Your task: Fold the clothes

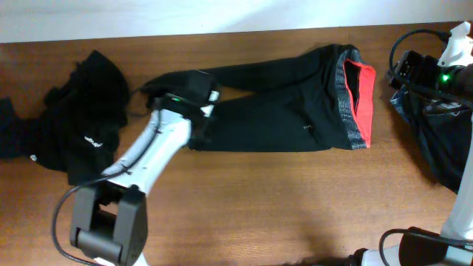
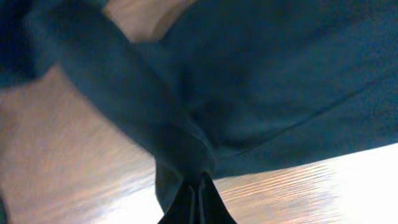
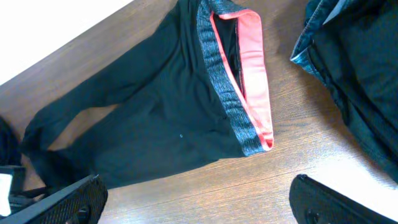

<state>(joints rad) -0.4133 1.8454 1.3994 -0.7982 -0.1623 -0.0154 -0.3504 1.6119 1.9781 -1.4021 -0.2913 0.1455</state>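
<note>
Overhead showed three lots of clothes on the wooden table [image 1: 259, 199]: one pair of black trousers [image 1: 281, 111] spread across the middle, its grey waistband [image 1: 346, 103] and red lining [image 1: 362, 103] toward the right; one crumpled black heap [image 1: 89, 118] at the left; one navy garment [image 1: 436, 140] at the right edge. The left gripper [image 1: 199, 100] was clamped on the trousers' leg ends; the right gripper [image 3: 198, 199] hung wide open above the table, grasping nothing.
</note>
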